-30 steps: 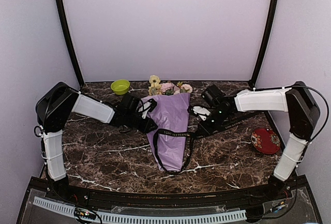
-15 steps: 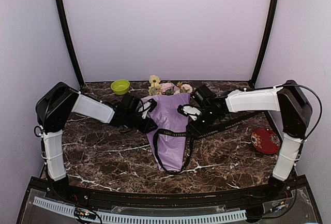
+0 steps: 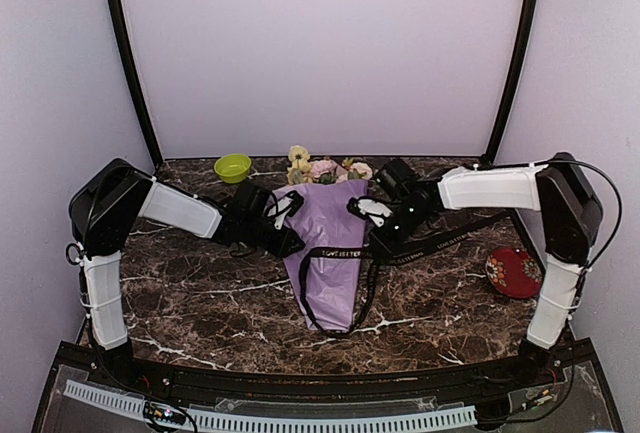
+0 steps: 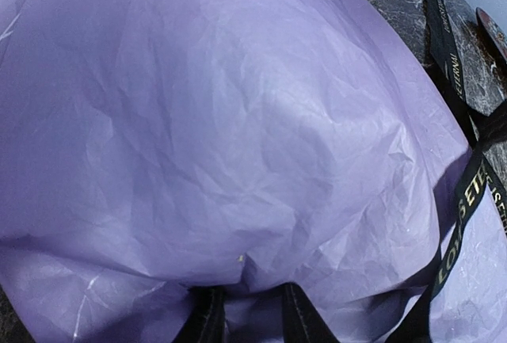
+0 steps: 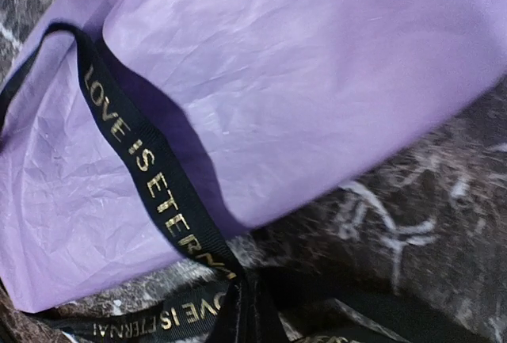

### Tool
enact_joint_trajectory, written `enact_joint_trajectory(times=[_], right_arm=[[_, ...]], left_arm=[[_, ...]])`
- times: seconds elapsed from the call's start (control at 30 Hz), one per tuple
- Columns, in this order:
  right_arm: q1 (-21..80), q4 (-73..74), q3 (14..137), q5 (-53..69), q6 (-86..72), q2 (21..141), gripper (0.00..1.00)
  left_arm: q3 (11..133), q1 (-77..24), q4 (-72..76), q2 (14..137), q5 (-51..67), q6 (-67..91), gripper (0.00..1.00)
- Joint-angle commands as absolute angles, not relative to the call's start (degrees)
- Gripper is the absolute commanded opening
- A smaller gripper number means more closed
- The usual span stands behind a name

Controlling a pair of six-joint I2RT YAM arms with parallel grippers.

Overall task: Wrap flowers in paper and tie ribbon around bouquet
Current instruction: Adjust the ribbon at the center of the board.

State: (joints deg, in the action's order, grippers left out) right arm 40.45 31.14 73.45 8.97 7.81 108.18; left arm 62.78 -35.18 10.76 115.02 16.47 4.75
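As the bouquet (image 3: pixel 330 248) lies on the marble table (image 3: pixel 190 293) with its narrow end toward the arms, both grippers meet it from the sides. The left gripper (image 4: pixel 249 321) is at the left edge of the cone. Its two black fingers (image 4: pixel 207 321) stand a little apart with a fold of the lilac paper (image 4: pixel 238 121) between them, so it pinches the paper. Directly before this gripper the creased sheet fills almost the whole wrist view.

The right gripper (image 5: pixel 247 319) is at the right edge of the cone, and its jaws are closed on the black ribbon (image 5: pixel 142 161) where several strands come together. From this grip one strand with the gold letters "LOVE IS ETERNAL" runs away across the paper. In the top view the ribbon crosses the cone between the two grippers and hangs in a loop toward the narrow end.

The pink and yellow flowers (image 3: pixel 322 168) are beyond both grippers, at the wide end. A green bowl (image 3: pixel 232 166) stands beyond the left gripper. A red dish (image 3: pixel 513 272) lies well to the outer side of the right gripper.
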Motion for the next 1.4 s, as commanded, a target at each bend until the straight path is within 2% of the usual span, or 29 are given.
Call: enact_joint_trajectory(times=[0.0, 0.1, 0.23, 0.33, 0.47, 0.7, 0.83, 1.07, 1.3, 1.33, 1.37], right_arm=[[31.27, 30.92, 75.46, 4.05, 2.80, 96.42, 0.00], [17.97, 30.46, 79.98, -1.38, -5.61, 88.91, 0.00], [-0.92, 22.14, 82.12, 4.17, -20.10, 78.76, 0.00], [-2.24, 18.02, 81.63, -2.89, -21.56, 72.89, 0.00], [-1.74, 19.41, 80.52, -2.02, -22.29, 71.76, 0.00], [8.72, 29.26, 75.30, 3.95, -21.31, 77.77, 0.00], [16.77, 35.87, 74.99, 14.41, -20.52, 83.48, 0.00], [31.66, 31.28, 71.14, 42.16, -21.81, 89.91, 0.00], [43.90, 27.12, 71.80, 47.42, -22.13, 99.98, 0.00], [45.10, 27.29, 72.41, 47.93, -21.73, 101.16, 0.05], [46.21, 28.48, 73.34, 47.57, -20.47, 102.28, 0.14]], left_arm=[[59.81, -33.75, -1.71, 117.58, 11.78, 3.72, 0.27], [60.06, -33.66, -1.80, 117.60, 11.98, 3.65, 0.27], [60.40, -33.66, -1.71, 117.60, 12.14, 3.28, 0.27], [60.49, -33.66, -1.61, 117.62, 11.99, 3.34, 0.27], [60.43, -33.64, -1.12, 117.89, 12.18, 3.26, 0.27], [60.73, -33.66, -1.65, 118.12, 11.97, 2.88, 0.27], [60.82, -33.65, -1.75, 118.12, 12.03, 2.82, 0.27], [60.73, -33.56, -1.43, 118.16, 11.99, 2.89, 0.27], [60.99, -33.58, -1.65, 118.13, 12.14, 2.92, 0.27], [61.00, -33.57, -1.74, 118.13, 12.00, 2.89, 0.27], [61.04, -33.57, -1.88, 118.13, 11.90, 2.90, 0.27]])
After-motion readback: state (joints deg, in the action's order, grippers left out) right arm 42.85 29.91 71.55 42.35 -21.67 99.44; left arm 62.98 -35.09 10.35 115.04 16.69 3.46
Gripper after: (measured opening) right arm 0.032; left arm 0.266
